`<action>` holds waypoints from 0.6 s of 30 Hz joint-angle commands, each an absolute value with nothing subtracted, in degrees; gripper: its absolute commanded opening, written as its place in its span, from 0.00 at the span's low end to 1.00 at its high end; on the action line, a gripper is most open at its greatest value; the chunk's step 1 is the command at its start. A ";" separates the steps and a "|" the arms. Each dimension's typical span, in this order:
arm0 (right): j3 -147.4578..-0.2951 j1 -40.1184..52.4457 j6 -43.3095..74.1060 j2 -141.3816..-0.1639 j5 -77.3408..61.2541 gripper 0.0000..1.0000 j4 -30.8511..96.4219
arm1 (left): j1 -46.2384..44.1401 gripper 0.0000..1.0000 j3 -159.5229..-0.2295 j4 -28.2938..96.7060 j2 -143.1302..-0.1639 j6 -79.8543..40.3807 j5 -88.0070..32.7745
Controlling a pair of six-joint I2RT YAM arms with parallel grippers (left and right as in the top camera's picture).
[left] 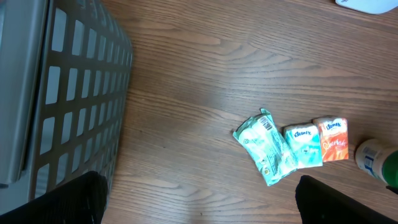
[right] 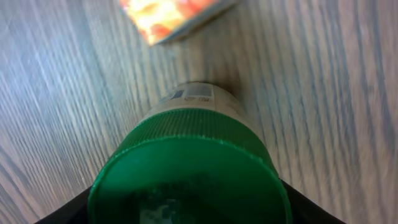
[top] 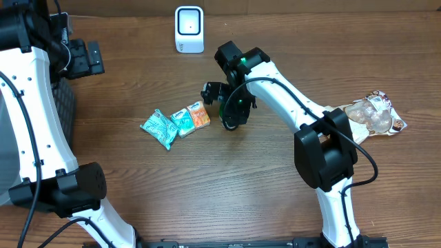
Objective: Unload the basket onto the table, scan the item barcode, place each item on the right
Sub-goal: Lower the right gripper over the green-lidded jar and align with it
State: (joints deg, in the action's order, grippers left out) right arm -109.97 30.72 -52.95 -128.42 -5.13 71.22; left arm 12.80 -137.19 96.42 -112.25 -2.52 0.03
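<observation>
A teal pouch (top: 158,129), a teal packet (top: 183,120) and an orange packet (top: 200,115) are lying in a row near the middle of the surface (top: 207,186). A white scanner (top: 188,29) is sitting at the far edge, with a snack bag (top: 375,114) by the right edge. The right gripper (top: 231,116) is open around the green-capped bottle's cap, just beside the orange packet. The left gripper (top: 88,58) is hanging spread wide and empty over the far left corner, by the basket (left: 74,93).

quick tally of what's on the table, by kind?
Teal packets: 2
Orange packet: 1
Green-capped bottle: 1
Snack bag: 1
Scanner: 1
Basket: 1
Total: 7
</observation>
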 commanded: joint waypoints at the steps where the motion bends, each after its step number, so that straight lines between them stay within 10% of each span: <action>1: -110.69 30.33 -66.00 -126.50 -4.56 0.66 71.94 | 13.06 1.00 -137.29 96.40 -112.07 -1.45 0.01; 7: -110.72 30.24 -62.94 -126.48 -4.40 1.00 72.95 | 13.06 1.00 -137.29 96.40 -112.07 -1.45 0.01; 18: -120.09 30.24 -12.10 -126.08 -4.54 1.00 73.89 | 13.06 1.00 -137.29 96.40 -112.07 -1.45 0.01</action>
